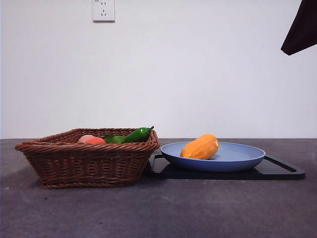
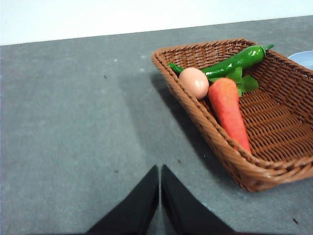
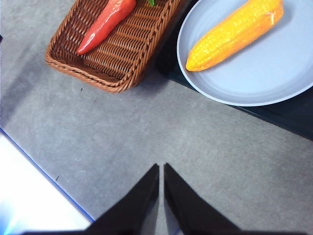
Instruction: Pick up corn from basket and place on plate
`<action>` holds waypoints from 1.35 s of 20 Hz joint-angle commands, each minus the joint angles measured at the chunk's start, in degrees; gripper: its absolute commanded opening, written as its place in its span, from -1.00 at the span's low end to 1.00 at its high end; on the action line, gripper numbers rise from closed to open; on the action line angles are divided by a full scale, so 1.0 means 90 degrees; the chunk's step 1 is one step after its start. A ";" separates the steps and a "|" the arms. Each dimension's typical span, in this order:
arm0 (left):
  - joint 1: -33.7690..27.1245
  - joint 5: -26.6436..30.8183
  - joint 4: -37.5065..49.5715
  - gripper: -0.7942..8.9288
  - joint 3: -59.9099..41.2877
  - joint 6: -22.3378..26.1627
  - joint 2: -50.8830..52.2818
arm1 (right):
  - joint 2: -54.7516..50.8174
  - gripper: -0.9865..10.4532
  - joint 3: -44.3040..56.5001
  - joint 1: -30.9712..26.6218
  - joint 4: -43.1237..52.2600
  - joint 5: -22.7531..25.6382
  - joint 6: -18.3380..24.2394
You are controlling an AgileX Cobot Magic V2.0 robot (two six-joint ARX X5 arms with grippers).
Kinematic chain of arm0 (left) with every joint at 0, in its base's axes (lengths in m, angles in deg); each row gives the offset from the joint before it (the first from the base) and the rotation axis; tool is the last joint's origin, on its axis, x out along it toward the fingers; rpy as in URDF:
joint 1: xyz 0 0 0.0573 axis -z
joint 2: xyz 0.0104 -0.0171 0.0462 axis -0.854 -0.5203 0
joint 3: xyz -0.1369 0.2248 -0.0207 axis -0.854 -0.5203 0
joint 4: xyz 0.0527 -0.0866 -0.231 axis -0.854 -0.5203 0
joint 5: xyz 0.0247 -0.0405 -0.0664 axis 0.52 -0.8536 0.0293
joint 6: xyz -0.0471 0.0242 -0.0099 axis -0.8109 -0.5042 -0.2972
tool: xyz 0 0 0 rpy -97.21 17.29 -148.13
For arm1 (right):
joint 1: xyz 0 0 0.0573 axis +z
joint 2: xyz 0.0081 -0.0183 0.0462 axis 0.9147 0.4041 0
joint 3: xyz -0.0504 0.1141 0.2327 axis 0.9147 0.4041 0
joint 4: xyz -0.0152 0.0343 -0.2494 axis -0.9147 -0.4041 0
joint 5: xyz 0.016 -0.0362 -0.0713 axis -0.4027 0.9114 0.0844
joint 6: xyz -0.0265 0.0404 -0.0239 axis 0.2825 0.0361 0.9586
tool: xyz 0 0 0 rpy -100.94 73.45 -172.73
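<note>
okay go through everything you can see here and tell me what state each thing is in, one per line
corn: lying on its side on the plate, not held
plate: on the black tray, holding the corn
basket: upright on the table, holding carrot, green pepper and round fruit
left gripper: shut, empty, over bare table
right gripper: shut, empty, over bare table

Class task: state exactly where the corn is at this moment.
The corn lies on the light-blue plate, which sits on the black tray, right of the wicker basket in the front view; neither gripper touches it.
</note>
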 commanded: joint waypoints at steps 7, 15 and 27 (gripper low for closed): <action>-0.0039 0.0007 -0.0182 -0.82 -0.0185 -0.0044 0.0663 | 0.0044 -0.82 -0.0024 0.0029 0.0075 0.0000 -0.0061; -0.0039 0.0010 -0.0158 -0.82 -0.0185 -0.0041 0.0663 | 0.0044 -0.82 -0.0024 0.0029 0.0073 0.0000 -0.0061; -0.0039 0.0010 -0.0158 -0.82 -0.0185 -0.0041 0.0663 | -0.0274 -0.82 -0.0017 -0.0272 0.0427 0.0221 0.0721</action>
